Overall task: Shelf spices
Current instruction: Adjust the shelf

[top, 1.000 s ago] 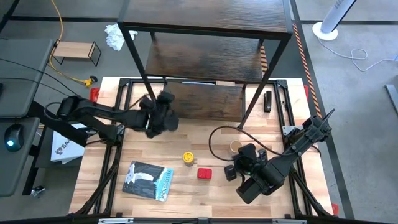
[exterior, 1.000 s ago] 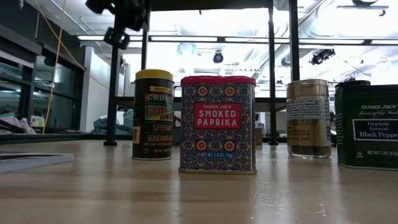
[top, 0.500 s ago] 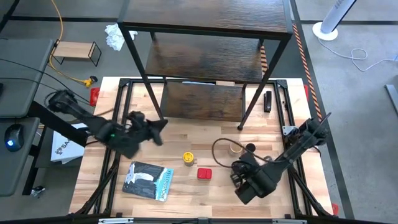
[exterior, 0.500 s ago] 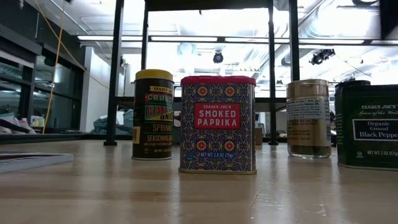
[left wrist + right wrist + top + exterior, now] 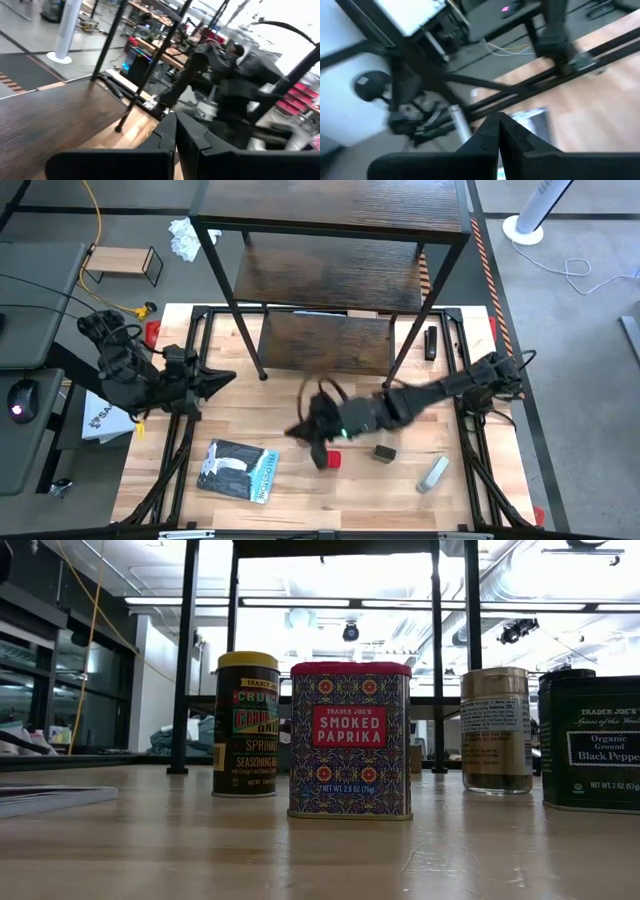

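Standing on table: four spices; fifth possibly hidden. Both grippers closed, empty.

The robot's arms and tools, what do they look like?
Both arms are dark, near black, built of jointed segments with black cables looping alongside. The right arm shows a small green light near its tool. The left tool and the right one each end in two flat, angular black fingers tapering to points.

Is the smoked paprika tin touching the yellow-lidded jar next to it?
Apart. In the low view, a strip of bright background shows between the smoked paprika tin and the yellow-lidded jar.
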### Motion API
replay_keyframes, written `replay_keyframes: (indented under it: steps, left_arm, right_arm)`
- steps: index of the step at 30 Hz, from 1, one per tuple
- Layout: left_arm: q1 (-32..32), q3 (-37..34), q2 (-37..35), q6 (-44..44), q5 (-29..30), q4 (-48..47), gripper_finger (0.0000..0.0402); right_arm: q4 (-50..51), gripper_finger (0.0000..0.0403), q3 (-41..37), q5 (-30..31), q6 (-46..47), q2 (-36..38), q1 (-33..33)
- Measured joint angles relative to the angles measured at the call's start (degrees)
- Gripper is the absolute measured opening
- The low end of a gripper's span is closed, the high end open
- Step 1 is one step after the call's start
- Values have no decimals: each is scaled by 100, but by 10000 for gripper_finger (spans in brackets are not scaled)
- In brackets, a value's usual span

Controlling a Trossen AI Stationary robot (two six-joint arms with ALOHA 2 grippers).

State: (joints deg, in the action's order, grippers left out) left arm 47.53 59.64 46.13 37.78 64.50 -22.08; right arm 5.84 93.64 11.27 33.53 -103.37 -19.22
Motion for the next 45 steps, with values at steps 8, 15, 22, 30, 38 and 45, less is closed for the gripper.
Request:
replay_keyframes:
  steps: [8, 15, 22, 30, 38, 45]
  left_arm:
    - [326, 0, -25, -74, 98, -25, 0]
    - [328, 0, 0, -39, 395, -20, 0]
    - [315, 0, 3, -37, 678, -4, 0]
    - [313, 0, 36, -225, 1088, -53, 0]
    - [225, 0, 167, -297, 2001, -524, 0]
    - [70, 0, 372, 289, 1564, -733, 0]
  right_arm:
    - [3286, 0, 1387, 249, -809, 211, 346]
    - [6974, 0, 987, 341, 654, 591, -528]
    - [6275, 0, -1926, 709, 3862, 2898, -1740]
    - [8484, 0, -3186, 2354, 6807, 3790, -1598]
    - [8183, 0, -3632, 4457, 8192, 3880, -549]
    - [6067, 0, -3638, 4087, 6096, 3810, -204]
